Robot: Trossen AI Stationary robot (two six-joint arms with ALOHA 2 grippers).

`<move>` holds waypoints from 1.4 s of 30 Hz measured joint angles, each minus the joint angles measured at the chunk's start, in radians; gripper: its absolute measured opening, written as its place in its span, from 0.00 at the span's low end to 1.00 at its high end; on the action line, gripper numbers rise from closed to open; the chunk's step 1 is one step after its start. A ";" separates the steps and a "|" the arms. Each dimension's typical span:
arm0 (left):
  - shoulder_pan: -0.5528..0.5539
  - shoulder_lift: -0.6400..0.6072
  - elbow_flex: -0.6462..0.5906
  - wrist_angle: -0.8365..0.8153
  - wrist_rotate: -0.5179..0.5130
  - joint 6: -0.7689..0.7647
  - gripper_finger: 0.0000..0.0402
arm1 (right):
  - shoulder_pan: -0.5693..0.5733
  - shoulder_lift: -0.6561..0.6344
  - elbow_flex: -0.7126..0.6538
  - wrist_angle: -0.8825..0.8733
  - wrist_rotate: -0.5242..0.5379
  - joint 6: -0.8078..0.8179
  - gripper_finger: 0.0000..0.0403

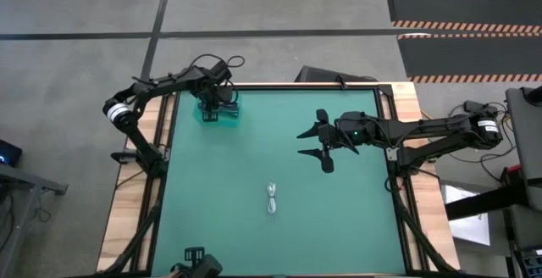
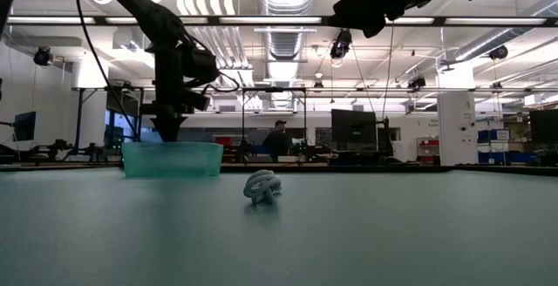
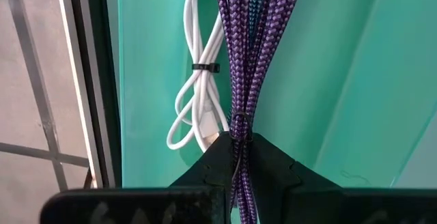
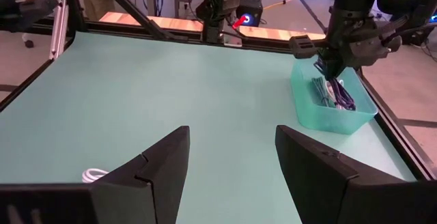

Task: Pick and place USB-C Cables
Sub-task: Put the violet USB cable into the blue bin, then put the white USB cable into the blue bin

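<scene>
Cables are the subject here: a purple braided cable [image 3: 254, 53] hangs down into a teal bin [image 1: 218, 113], pinched between the closed fingers of the left tool [image 3: 240, 157]. In the left wrist view the braided strands run straight from the dark fingertips into the bin, with a thin tie wrapped round them just at the fingers. Beside that bundle inside the bin lies a white cable [image 3: 196, 87], looped and cinched with a small dark tie. The right wrist view shows a further dark bundle lying in the bin, too small to make out in detail.

Well away from the bin, out on the open green counter [image 1: 254, 159], sits one more white cable bundle [image 1: 272, 198], coiled and lying by itself; in the low view it shows as a small pale knot [image 2: 261, 186] nearer the camera than the bin [image 2: 173, 159].

From above, the bin stands at a far corner of the counter, and the left tool [image 1: 212, 102] hangs directly over it. The right tool [image 1: 320, 144] is held above the counter, well apart from the bin and from the loose white bundle, its two fingers [image 4: 156, 176] spread wide and holding nothing.

A person [image 2: 277, 139] stands in the room far behind the bin.
</scene>
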State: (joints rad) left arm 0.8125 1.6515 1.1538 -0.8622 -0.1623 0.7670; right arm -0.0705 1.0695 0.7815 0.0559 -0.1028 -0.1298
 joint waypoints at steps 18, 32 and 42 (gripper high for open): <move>0.000 0.001 0.000 0.009 -0.001 -0.005 0.18 | 0.000 0.000 0.000 -0.009 0.000 0.025 0.52; -0.135 -0.140 0.020 0.007 0.007 -0.308 0.18 | 0.000 0.000 0.000 -0.019 0.000 0.031 0.52; -0.436 -0.229 -0.005 0.112 0.057 -0.631 0.18 | 0.007 0.016 -0.001 -0.019 0.000 0.147 0.52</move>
State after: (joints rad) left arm 0.3768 1.4223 1.1486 -0.7502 -0.1052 0.1358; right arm -0.0638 1.0855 0.7808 0.0372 -0.1031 0.0168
